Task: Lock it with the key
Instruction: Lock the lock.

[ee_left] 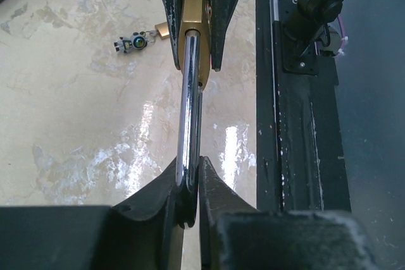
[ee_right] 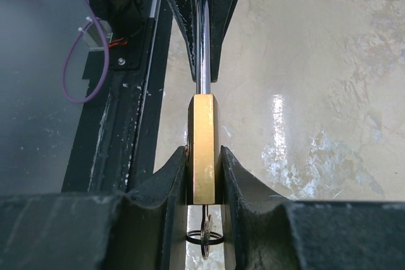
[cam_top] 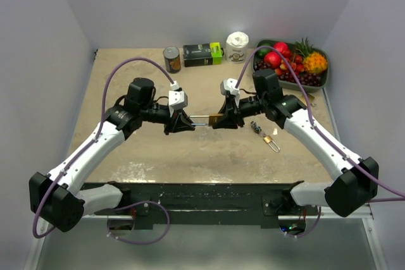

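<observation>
Lined up along the far edge of the tan table (cam_top: 145, 156): a brown can (cam_top: 171, 59), a black-and-green box (cam_top: 203, 54) on its side, a white tub (cam_top: 237, 47), a grey tray (cam_top: 325, 75) heaped with fruit (cam_top: 273, 59).

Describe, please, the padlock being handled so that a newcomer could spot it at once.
On the tan table, look at its middle. The padlock there is held at both ends: brass body in the right gripper, chrome shackle in the left gripper. The smaller padlock nearby lies loose on the table.
</observation>
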`<state>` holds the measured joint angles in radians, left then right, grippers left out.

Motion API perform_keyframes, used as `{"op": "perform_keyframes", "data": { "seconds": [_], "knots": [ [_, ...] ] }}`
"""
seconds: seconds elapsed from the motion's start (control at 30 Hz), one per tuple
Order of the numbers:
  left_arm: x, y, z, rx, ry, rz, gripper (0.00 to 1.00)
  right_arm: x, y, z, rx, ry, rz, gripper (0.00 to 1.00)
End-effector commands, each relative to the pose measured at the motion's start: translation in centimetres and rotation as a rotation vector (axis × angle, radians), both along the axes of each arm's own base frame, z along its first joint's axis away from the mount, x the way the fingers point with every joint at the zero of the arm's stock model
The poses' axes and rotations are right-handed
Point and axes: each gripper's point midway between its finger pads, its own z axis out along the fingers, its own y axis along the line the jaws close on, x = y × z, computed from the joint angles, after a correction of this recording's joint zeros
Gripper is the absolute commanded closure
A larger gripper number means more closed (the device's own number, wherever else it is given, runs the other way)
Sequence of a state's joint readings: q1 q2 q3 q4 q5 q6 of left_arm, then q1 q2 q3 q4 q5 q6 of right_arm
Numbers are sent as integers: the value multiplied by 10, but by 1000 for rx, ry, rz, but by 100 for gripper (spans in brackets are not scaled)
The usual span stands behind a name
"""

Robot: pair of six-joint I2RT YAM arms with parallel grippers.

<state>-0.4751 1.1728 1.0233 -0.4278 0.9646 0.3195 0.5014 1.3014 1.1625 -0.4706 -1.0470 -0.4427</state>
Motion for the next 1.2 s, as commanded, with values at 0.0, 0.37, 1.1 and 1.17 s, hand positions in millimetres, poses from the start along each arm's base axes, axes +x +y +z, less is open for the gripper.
{"op": "perform_keyframes", "data": {
  "seconds": [0.0,0.37,1.1,1.17],
  "knots": [
    [-11,-9,15,-55,-23,-42,89,-5,8,35,94,-85,49,100],
    [-19,-31,20,-85,-8,-87,100,-27,23,40,103,-75,133,100],
    [-27,-70,38,-203,-21,-144,100,-56,48,30,103,-27,230,100],
    [-28,-73,40,-212,-25,-151,100,-57,50,31,105,-29,236,100]
  ]
}}
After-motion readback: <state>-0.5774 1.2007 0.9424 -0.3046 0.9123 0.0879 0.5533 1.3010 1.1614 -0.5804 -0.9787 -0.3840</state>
